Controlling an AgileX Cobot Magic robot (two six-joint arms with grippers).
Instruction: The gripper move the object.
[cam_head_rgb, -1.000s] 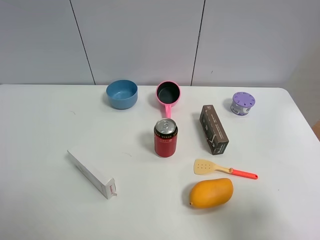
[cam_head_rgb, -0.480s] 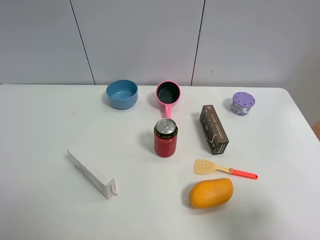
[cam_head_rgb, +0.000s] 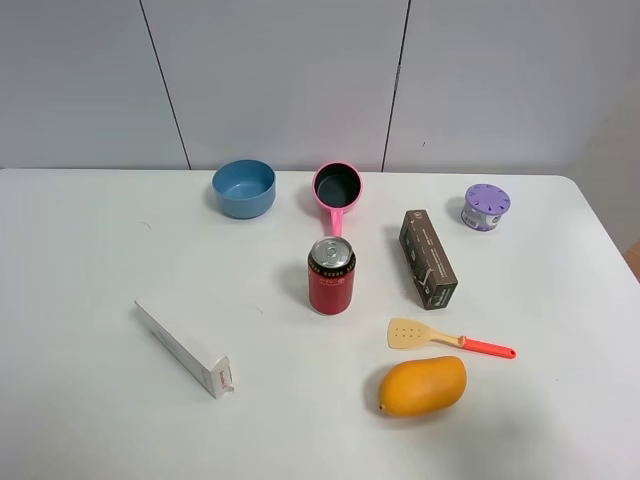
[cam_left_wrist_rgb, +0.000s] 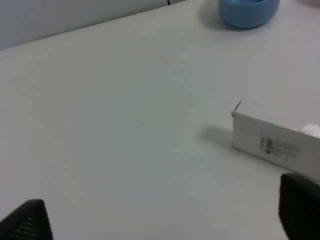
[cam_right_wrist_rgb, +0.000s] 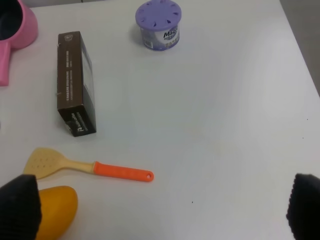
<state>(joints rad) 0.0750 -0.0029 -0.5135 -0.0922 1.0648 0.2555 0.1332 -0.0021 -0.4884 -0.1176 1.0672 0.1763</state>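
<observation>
The toy spatula, with a pale yellow slotted blade and a red-orange handle, lies flat on the white table, just behind the orange mango. It also shows in the right wrist view. Neither arm shows in the exterior high view. My right gripper is open and empty, its black fingertips wide apart, back from the spatula and above the table. My left gripper is open and empty, near the white carton, far from the spatula.
A red can, a brown box, a pink saucepan, a blue bowl and a purple tin stand behind the spatula. The white carton lies at the front left.
</observation>
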